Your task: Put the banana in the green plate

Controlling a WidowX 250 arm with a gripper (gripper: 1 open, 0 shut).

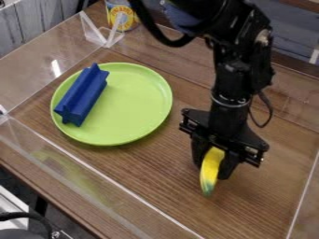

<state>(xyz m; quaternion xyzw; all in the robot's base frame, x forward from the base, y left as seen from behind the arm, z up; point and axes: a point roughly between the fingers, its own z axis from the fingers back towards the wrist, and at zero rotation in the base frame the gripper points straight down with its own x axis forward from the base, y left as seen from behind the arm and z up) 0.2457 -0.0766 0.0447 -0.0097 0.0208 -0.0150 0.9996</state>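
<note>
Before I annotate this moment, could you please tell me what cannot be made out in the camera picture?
- Banana's upper end: hidden by the gripper.
- Fingertips' contact with it: too dark and small.
- Can's top: cut off by the upper edge.
- Its lettering: too small.

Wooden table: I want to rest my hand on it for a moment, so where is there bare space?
Bare wood shows between the green plate and the gripper, and right of the gripper toward the table's right edge. The strip below the plate also looks open. It is crowded around the banana, under the arm, and on the plate's left, where the blue block lies.
</note>
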